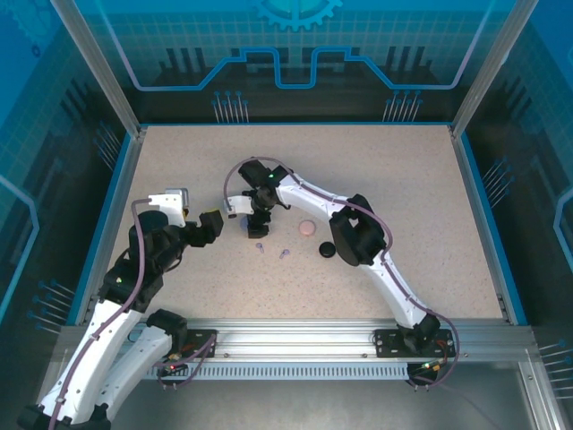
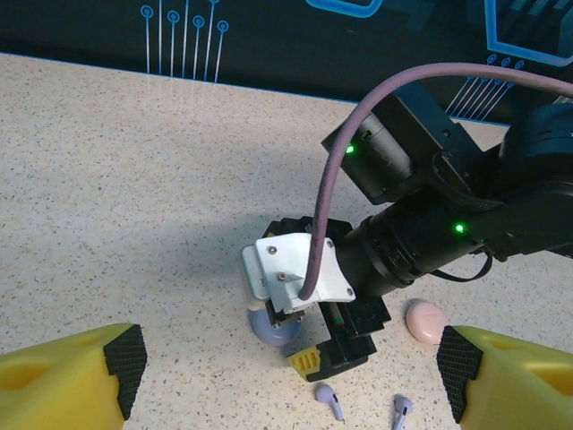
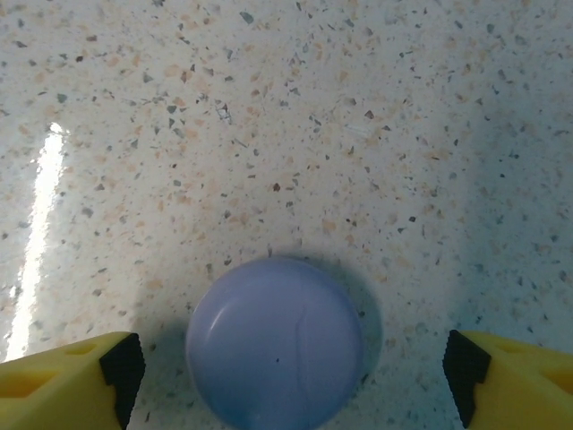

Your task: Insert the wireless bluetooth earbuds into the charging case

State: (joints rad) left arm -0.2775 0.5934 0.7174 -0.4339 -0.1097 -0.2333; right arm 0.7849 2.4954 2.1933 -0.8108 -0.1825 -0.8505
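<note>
Closest to the lens, the right gripper [image 3: 293, 365] shows two yellow fingers with black tip pads, spread wide at the bottom corners of its wrist view. Between them, touching neither, lies one lilac case [image 3: 273, 345], a smooth, matte round disc with soft edges, closed.

Two lilac earbuds [image 2: 329, 400] lie loose on the tabletop [image 1: 403, 179], just on the near side of that case. They are close to each other but apart, each a tiny smooth bud on a short stem. They sit a little left of the tabletop's middle, well away from every edge and outside any case.

Round cases number three. Besides the lilac one there is one pink case [image 1: 307, 227], a smooth pebble-like oval just right of the right gripper. One black case [image 1: 328, 250], a flat dark disc, lies right of the pink one and nearer the front edge. All three lie apart.

One left gripper [image 1: 215, 227] hovers just left of the right one, its two yellow, black-tipped fingers likewise spread wide. Beige speckled, stone-like material makes up the tabletop.
</note>
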